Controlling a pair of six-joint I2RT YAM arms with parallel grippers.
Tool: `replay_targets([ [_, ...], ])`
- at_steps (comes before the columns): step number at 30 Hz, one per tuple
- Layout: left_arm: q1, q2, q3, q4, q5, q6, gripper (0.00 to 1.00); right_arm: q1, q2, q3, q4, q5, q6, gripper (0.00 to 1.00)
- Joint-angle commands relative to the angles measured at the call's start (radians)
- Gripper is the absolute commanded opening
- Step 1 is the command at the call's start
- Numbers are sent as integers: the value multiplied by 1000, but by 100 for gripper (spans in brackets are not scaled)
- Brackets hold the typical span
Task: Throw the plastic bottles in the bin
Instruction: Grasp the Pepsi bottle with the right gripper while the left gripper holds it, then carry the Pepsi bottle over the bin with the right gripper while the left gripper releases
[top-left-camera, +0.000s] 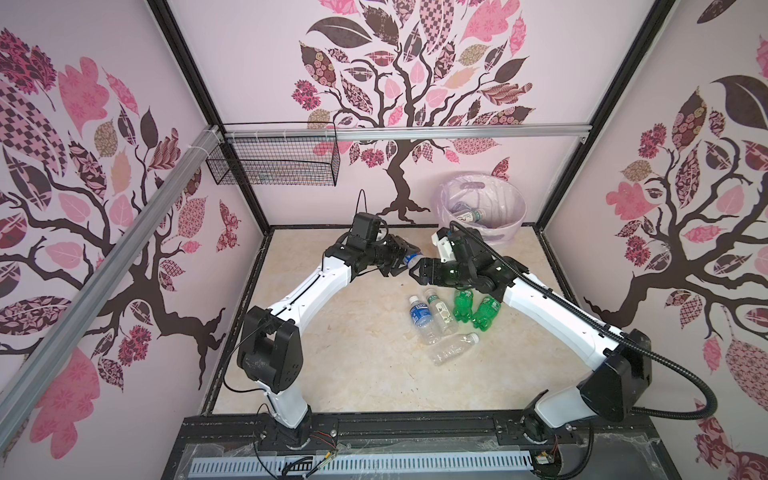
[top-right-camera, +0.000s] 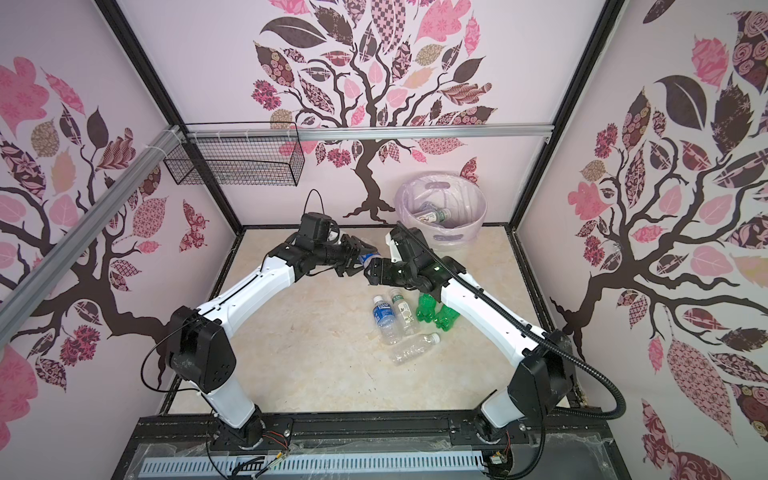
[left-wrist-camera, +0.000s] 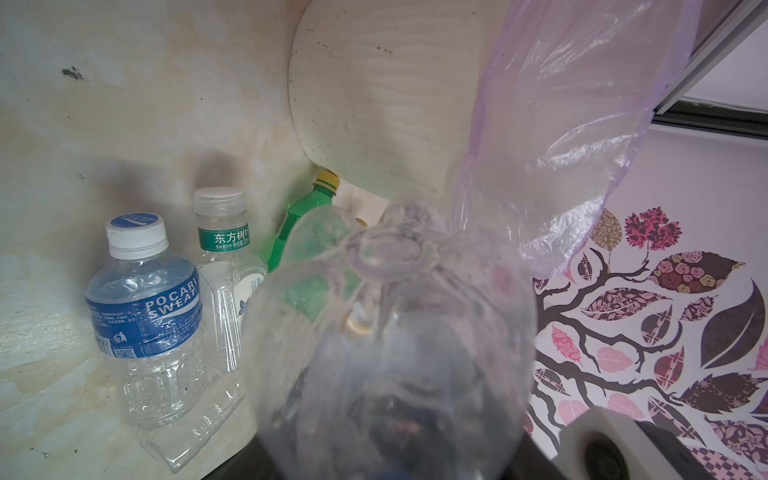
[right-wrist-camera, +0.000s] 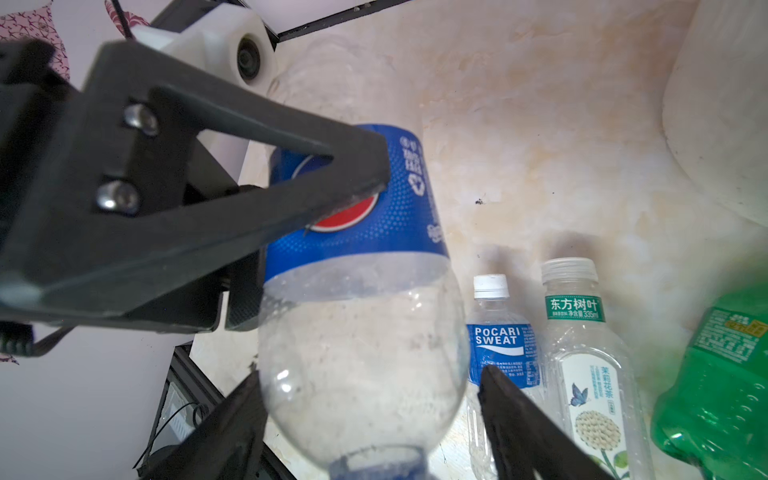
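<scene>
Near the bin (top-left-camera: 513, 226), the left gripper (top-left-camera: 401, 259) pinched the likely light, crushable bottle (right-wrist-camera: 365, 332) at its label; the right gripper (top-left-camera: 419, 270), parted, straddled its clear end.

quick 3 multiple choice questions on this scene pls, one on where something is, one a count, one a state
1. Where does the bin stand?
A. at the far end of the table, right of the middle
B. at the near edge, on the left
C. hung on the wall rail

2. How many bottles lie on the table?
A. three
B. five
C. eight

3. The blue-label bottle is:
A. lying on the table
B. inside the bin
C. held in the air by the left gripper

Answers:
1. A: both top views show it at the far end, right of the middle.
2. B: five lie clustered together.
3. C: the gripper's finger presses on its label, above the table.
</scene>
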Motion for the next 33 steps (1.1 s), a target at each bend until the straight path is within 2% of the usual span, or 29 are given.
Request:
replay_targets([
  [1,-5,-63,-27,22,10,-18,52,2,32,61,14,-2,-15,78],
  [9,-7,-94,-29,6,8,-16,54,1,43,68,21,22,-14,59],
  [13,-7,-107,-30,-11,6,-8,59,2,33,61,24,25,-9,55],
  [20,20,-131,-18,-24,-27,-38,82,2,15,67,-11,71,-17,51],
  [23,42,-144,14,-49,-47,-42,97,1,12,71,-31,92,-22,49],
  [28,72,-165,82,-99,-56,-32,97,0,14,118,-69,145,-54,49],
  [33,61,-184,158,-162,-90,-3,97,-1,57,252,-164,259,-127,48],
])
